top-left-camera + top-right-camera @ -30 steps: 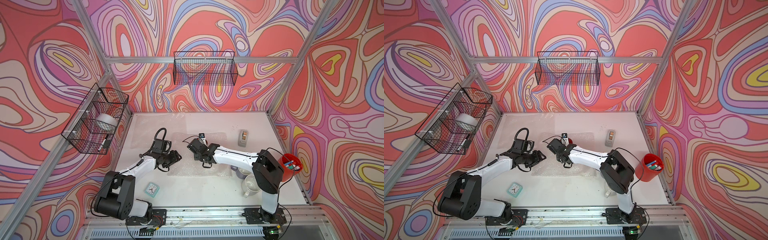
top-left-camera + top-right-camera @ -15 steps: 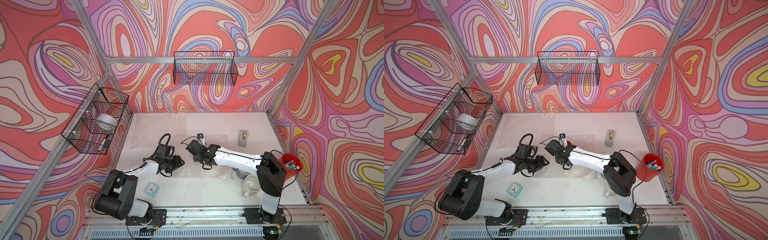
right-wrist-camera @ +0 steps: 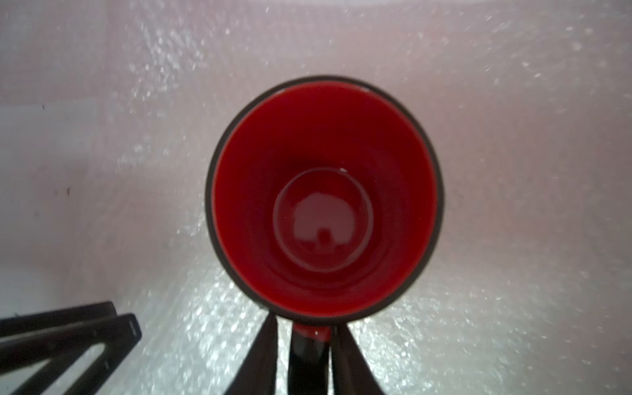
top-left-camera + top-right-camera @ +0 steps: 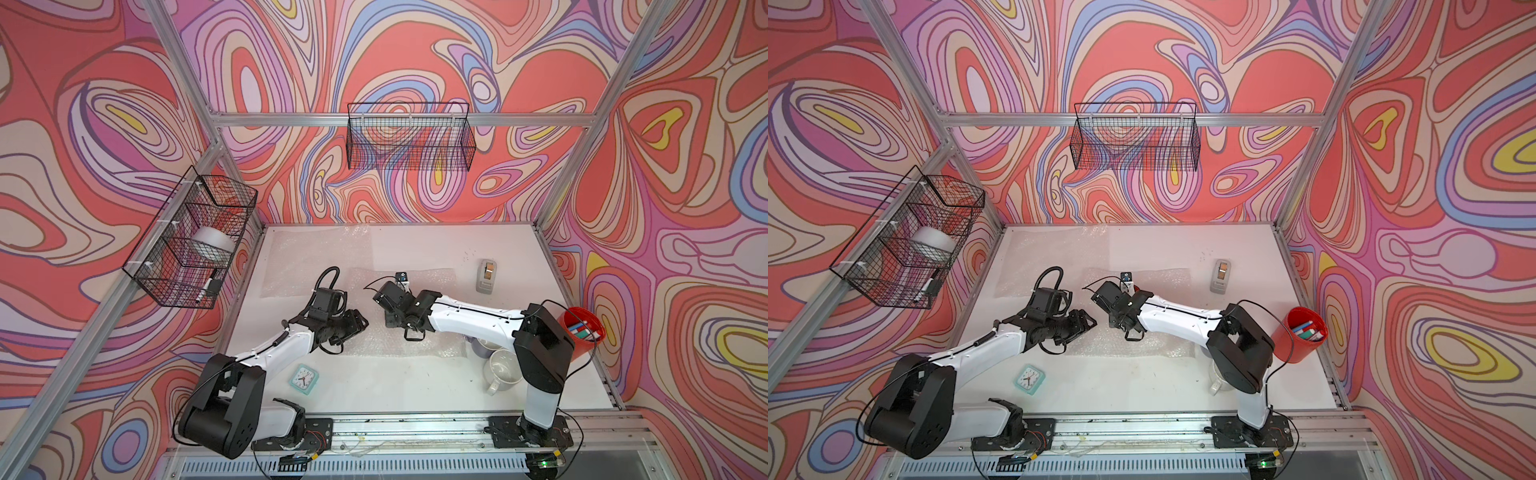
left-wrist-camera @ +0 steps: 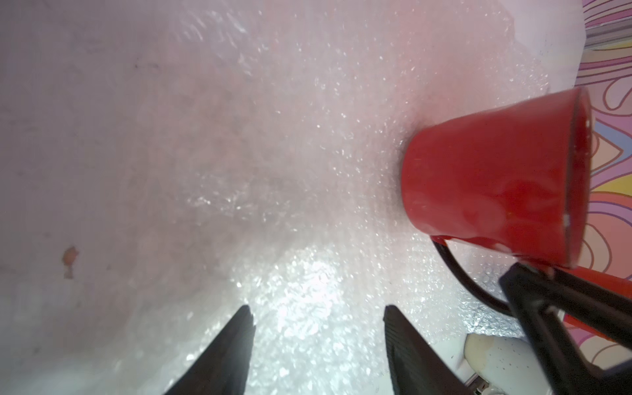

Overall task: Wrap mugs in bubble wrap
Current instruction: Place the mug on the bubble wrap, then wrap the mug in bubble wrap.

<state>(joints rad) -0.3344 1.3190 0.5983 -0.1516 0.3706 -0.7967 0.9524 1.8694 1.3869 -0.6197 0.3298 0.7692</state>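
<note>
No text, label, brand or number can be read in any view. A dial is seen on the small teal clock [image 4: 304, 377] in the lower middle of both top views, but its numerals are too small to be made out.

Walls [image 4: 415, 62] printed with swirling bands of coral red, lavender, blue, cream and yellow close the cell in on the left, far and right sides. Aluminium frame posts [image 4: 176, 54] run up the corners, and a horizontal bar [image 4: 540, 119] crosses the far wall. A black wire basket [image 4: 409, 137] hangs from that bar. A second wire basket [image 4: 174, 293], split into compartments, hangs on the left wall. The white bench [image 4: 415, 386] spans the cell from wall to wall, its top lightly scuffed and speckled. An aluminium rail [image 4: 415, 428] runs along its near edge. The light is bright and even, with only soft shadows.
</note>
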